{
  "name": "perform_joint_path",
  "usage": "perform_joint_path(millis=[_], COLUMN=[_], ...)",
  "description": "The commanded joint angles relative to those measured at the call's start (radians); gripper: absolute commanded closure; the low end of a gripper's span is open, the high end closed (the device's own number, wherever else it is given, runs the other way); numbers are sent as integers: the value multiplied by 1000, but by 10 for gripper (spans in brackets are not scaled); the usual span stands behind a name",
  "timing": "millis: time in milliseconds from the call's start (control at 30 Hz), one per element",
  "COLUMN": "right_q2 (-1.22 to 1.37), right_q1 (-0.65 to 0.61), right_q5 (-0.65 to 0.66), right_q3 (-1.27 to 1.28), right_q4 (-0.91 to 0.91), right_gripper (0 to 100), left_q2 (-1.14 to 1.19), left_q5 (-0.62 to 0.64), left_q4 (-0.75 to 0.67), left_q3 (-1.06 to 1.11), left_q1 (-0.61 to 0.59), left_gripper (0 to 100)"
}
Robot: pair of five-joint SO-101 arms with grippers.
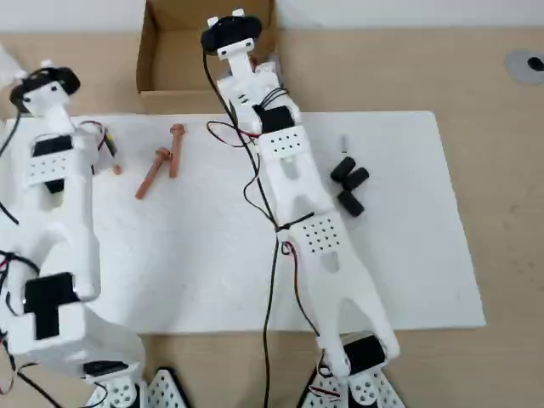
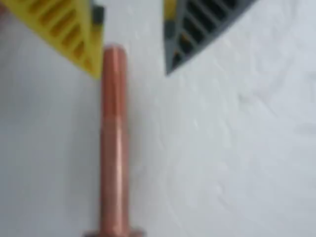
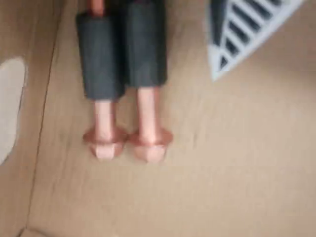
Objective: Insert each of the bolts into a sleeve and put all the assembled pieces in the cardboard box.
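A copper bolt [image 2: 113, 143] lies on the white mat [image 1: 212, 255], its tip by the yellow finger [image 2: 64, 29] of my open left gripper [image 2: 131, 49]; the fingers straddle that end without touching it. In the high view this gripper [image 1: 110, 157] is at the mat's left edge. Two more bolts [image 1: 166, 161] lie further right, and three black sleeves [image 1: 348, 185] sit beside the right arm. My right arm's wrist [image 1: 231, 36] hangs over the cardboard box [image 1: 153, 51]. Two bolts in sleeves [image 3: 123, 69] lie side by side on its floor, with a pale finger [image 3: 242, 29] apart from them.
The right arm's long white links [image 1: 306, 221] cross the middle of the mat, with cables trailing alongside. Bare wooden table [image 1: 493, 170] surrounds the mat. A small grey disc [image 1: 525, 65] sits at the far right.
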Motion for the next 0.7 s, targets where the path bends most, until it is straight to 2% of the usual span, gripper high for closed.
perform_joint_path(millis=[0, 367, 667], right_q2=[-122, -148, -148], right_q1=[4, 1, -1], right_q5=[3, 3, 3], right_q3=[-54, -53, -53], right_q4=[49, 86, 86], right_gripper=[644, 641, 641], left_q2=[41, 291, 403], left_q5=[6, 15, 49], left_q4=[-12, -5, -3], left_q3=[-133, -336, -377], left_q1=[-25, -21, -3], left_gripper=[897, 897, 897])
